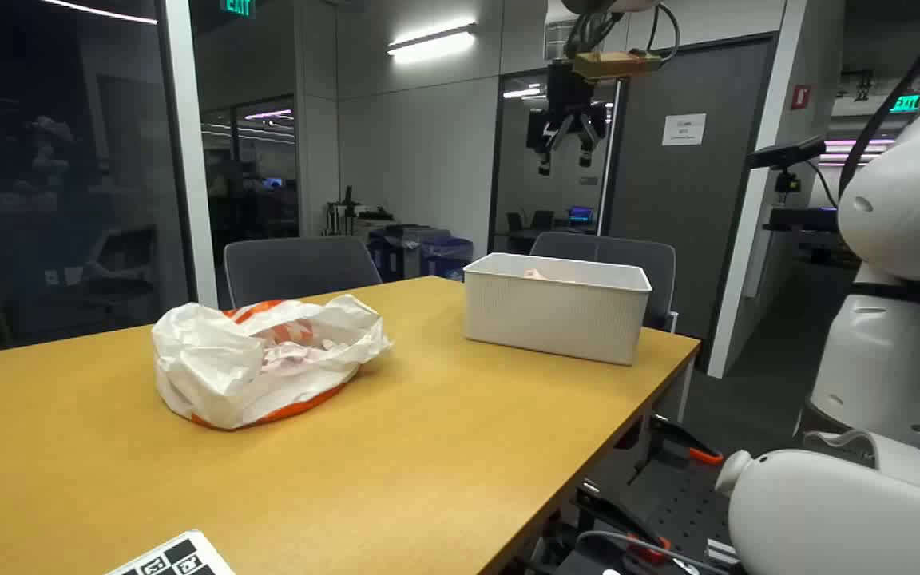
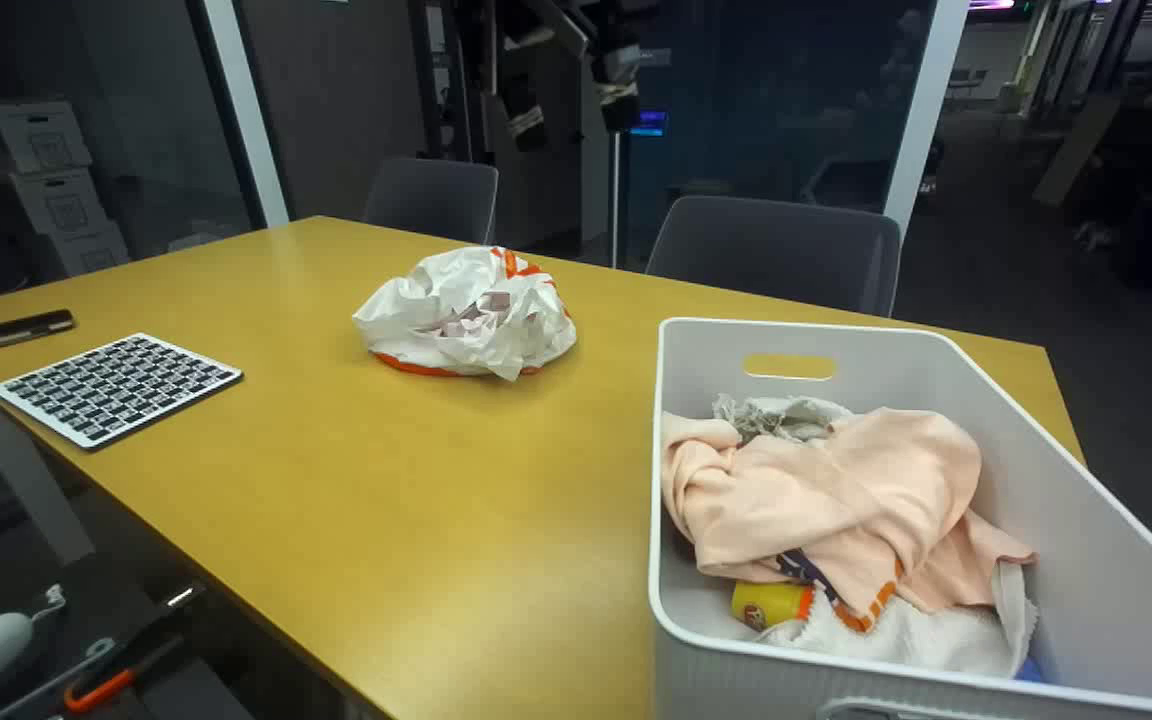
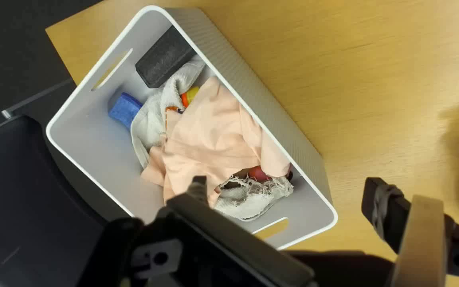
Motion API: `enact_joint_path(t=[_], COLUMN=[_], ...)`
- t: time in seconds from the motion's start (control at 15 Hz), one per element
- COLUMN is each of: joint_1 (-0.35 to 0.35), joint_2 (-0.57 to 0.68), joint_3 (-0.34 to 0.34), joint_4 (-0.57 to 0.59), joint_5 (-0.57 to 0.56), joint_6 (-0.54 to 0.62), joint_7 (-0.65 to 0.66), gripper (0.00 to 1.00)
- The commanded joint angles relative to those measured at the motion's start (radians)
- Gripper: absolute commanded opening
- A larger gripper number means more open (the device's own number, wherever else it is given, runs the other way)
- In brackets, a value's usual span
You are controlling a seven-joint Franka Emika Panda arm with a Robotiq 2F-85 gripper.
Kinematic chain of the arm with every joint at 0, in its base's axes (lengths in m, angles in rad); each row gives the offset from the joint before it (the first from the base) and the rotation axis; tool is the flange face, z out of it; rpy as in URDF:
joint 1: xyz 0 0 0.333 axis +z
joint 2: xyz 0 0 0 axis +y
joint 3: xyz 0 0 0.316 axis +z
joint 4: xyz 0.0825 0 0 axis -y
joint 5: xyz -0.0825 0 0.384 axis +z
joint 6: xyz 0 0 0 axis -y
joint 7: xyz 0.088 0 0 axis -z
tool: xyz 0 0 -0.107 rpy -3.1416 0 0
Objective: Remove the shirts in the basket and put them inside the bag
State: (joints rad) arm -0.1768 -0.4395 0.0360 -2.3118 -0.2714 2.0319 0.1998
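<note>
A white ribbed basket point(image 1: 552, 319) stands near the table's corner; it also shows in an exterior view point(image 2: 1096, 500) and the wrist view point(image 3: 249, 75). Inside lies a crumpled peach shirt point(image 2: 836, 490), filling much of the wrist view's middle point(image 3: 209, 139). Whitish cloth with frayed edges point(image 3: 253, 201) pokes out beneath it, also in an exterior view point(image 2: 916, 635). A white and orange plastic bag point(image 1: 208, 367) lies slumped, mouth open, with pale crumpled material inside; it also shows in an exterior view point(image 2: 436, 285). My gripper point(image 1: 565, 164) is open and empty, high above the basket.
In the basket are also a dark block point(image 3: 165, 57), a blue sponge-like piece point(image 3: 125, 109), a yellow-orange item point(image 3: 189, 95) and something red point(image 3: 258, 173). A checkered board point(image 2: 116, 388) and a black flat object point(image 2: 14, 331) lie on the table point(image 2: 436, 520). Chairs point(image 2: 776, 255) stand behind it.
</note>
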Motion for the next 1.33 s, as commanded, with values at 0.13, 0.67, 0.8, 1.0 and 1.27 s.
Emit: enact_joint_path(t=[0.13, 0.67, 0.8, 1.0, 1.27], joint_1=[0.018, 0.013, 0.011, 0.001, -0.007], joint_2=[0.000, 0.008, 0.043, 0.135, 0.288], joint_3=[-0.016, -0.007, -0.006, -0.015, -0.052], joint_4=[0.014, 0.025, 0.054, 0.128, 0.242], joint_5=[-0.008, -0.021, -0.028, -0.041, -0.065], joint_6=[-0.003, -0.006, 0.006, 0.013, 0.040], joint_7=[0.006, 0.025, 0.033, 0.042, 0.064], gripper=[1.00, 1.00, 1.00, 1.00, 1.00])
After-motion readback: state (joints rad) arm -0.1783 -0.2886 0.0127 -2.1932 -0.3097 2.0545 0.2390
